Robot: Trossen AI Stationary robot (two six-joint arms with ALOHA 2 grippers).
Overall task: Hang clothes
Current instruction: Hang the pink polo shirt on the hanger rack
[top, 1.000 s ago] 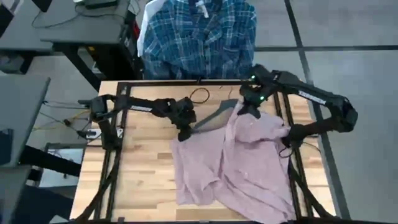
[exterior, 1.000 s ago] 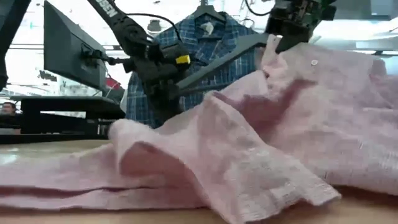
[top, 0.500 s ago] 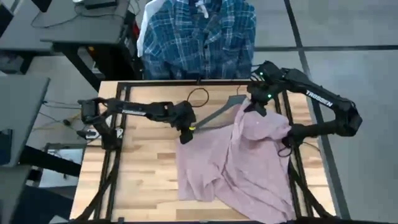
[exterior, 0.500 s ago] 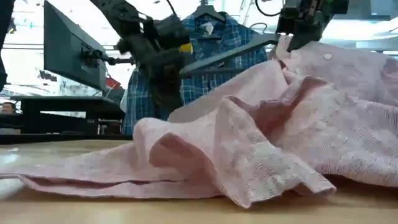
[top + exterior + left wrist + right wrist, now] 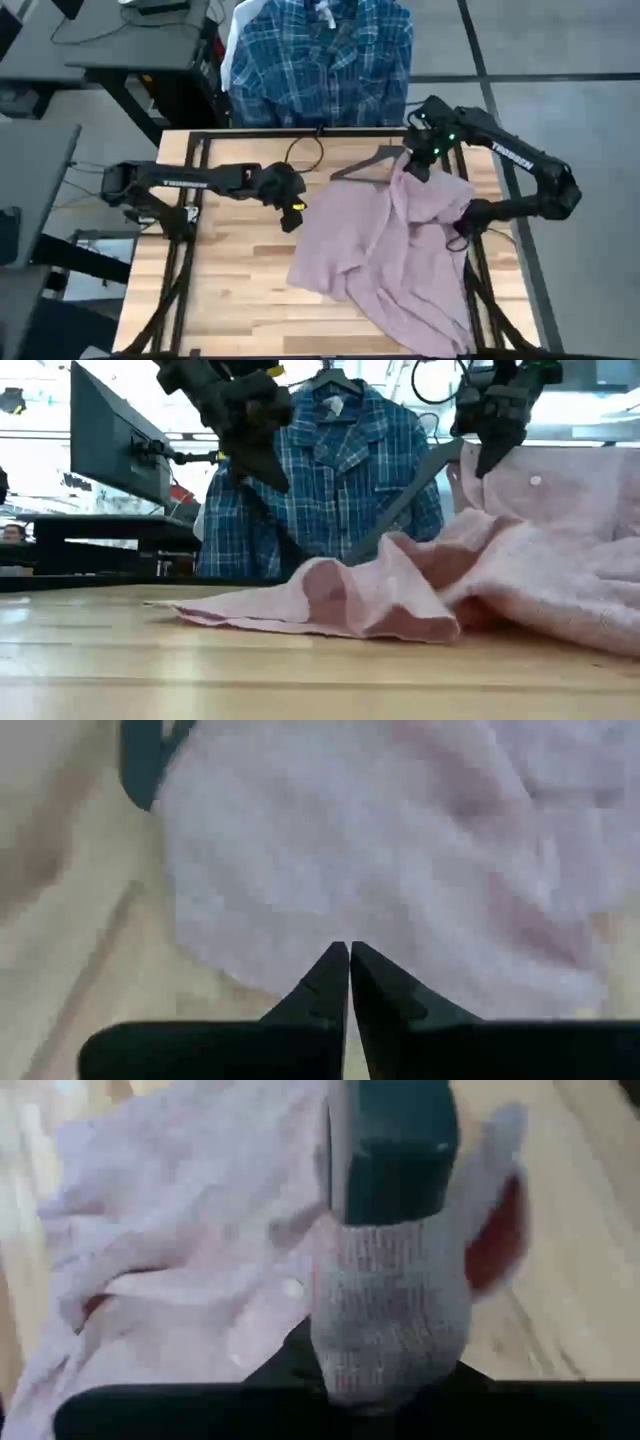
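The dusty pink shirt (image 5: 390,250) lies crumpled on the right half of the wooden table, its collar end raised at the far side. A dark grey hanger (image 5: 362,165) sticks out from that end toward the left; in the low view one hanger arm (image 5: 410,490) slants down into the shirt (image 5: 480,580). My right gripper (image 5: 420,165) is shut at the raised end. My left gripper (image 5: 291,207) hangs shut above the table, left of the shirt, with nothing in it (image 5: 349,955). A blue-and-white plaid shirt (image 5: 320,60) hangs beyond the far edge. My right gripper holds a bunched bit of the pink shirt (image 5: 390,1315) at its raised far end, right beside the hanger's dark body (image 5: 395,1150). The fingers come slanting down from above. The cloth covers them, so whether they also hold the hanger cannot be told. The rest of the shirt lies on the table.
A black cable loop (image 5: 305,152) lies near the far edge. Black frame rails (image 5: 190,230) run along the table's left and right sides. Bare wood (image 5: 230,290) shows to the left of the shirt. A monitor (image 5: 110,445) stands behind the table.
My left gripper has come away from the hanger's arm and risen, still shut. The hanger has swung toward the far edge with my right gripper. The shirt's humped left fold has slid rightward.
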